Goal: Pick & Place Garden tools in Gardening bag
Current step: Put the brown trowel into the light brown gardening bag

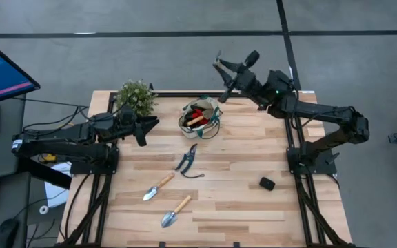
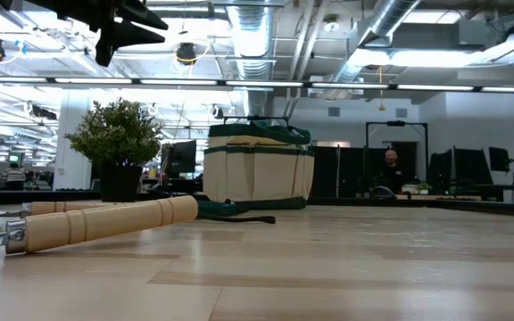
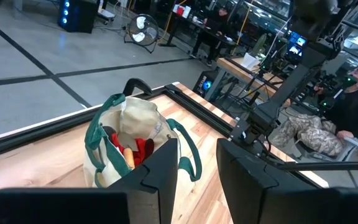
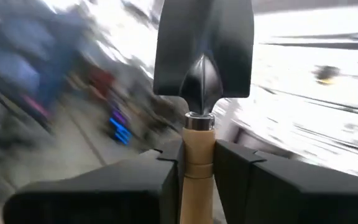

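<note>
The beige gardening bag (image 1: 200, 118) with green trim stands at the table's far middle. Red gloves (image 3: 140, 149) and a wooden handle (image 1: 197, 120) lie inside it. Dark-handled shears (image 1: 188, 160) and two wooden-handled trowels (image 1: 158, 186) (image 1: 176, 211) lie on the table nearer the front. My right gripper (image 1: 227, 74) is raised above the table's far edge, behind the bag, shut on another trowel (image 4: 204, 43). My left gripper (image 1: 150, 127) is open and empty, just left of the bag, which shows beyond its fingers in the left wrist view (image 3: 197, 149). My right gripper pinches the trowel's wooden handle (image 4: 197, 168) between its two fingers, close to the metal head. The trowel lies across the fingers, its dark blade (image 4: 204, 43) sticking out to one side of them. It is lifted clear of the table and the bag.
A bushy green plant (image 1: 135, 96) stands at the far left, close to my left arm. A small black lump (image 1: 267, 183) lies at the right. In the low view one trowel handle (image 2: 105, 223) lies close to the camera. People sit in the room beyond the table.
</note>
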